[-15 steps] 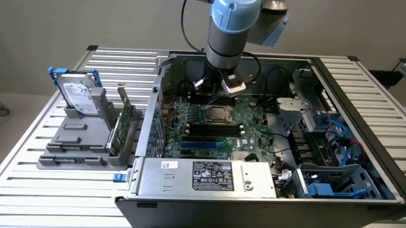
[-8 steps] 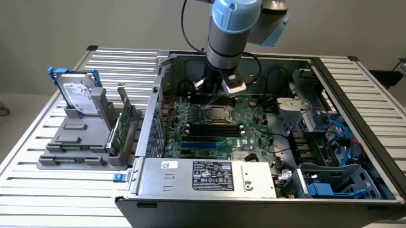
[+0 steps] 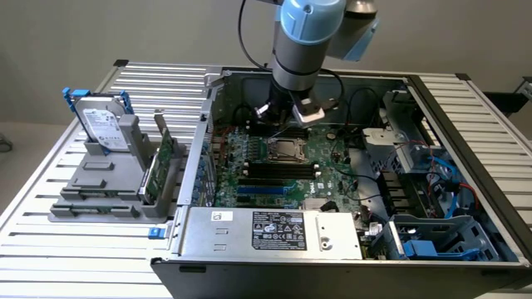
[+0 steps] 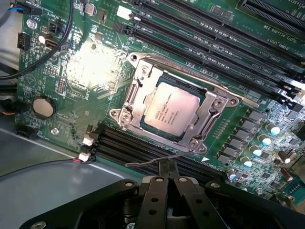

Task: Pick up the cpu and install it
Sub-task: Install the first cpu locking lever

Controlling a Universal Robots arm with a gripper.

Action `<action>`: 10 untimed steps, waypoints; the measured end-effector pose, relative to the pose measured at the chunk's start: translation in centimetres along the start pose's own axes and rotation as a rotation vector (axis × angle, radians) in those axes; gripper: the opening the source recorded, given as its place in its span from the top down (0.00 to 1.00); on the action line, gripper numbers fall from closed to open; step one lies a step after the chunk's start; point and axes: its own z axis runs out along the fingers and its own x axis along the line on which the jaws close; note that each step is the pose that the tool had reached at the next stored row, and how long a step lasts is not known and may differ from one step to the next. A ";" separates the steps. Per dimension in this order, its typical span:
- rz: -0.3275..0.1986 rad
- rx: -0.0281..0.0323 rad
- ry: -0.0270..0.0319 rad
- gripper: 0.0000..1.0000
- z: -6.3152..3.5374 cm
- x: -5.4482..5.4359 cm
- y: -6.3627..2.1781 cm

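Observation:
The cpu [image 4: 171, 110], a small flat square chip with a dull silver top, lies seated inside the metal-framed socket [image 4: 136, 93] on the green motherboard. The exterior view shows that socket [image 3: 287, 149] in the middle of the open computer case. My gripper [image 4: 167, 168] hovers just off the socket's edge, over the thin socket lever [image 4: 147, 162]. Its black fingers [image 4: 155, 200] are pressed together, shut, with nothing between them. Seen from outside, the gripper [image 3: 285, 132] hangs from the blue-grey arm right above the socket.
Black memory slots [image 4: 224, 38] flank the socket. A silver hard drive [image 3: 104, 128] with blue handles stands in a grey holder at the exterior view's left. The power supply [image 3: 275, 230], cables [image 3: 357, 99] and case walls [image 3: 204, 124] enclose the board.

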 end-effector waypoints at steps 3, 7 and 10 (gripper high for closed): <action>0.000 0.0001 0.0001 0.89 0.05 0.1 0.08; 0.000 0.0001 0.0001 0.89 0.16 0.2 0.19; 0.000 0.0001 0.0001 0.89 0.26 0.4 0.29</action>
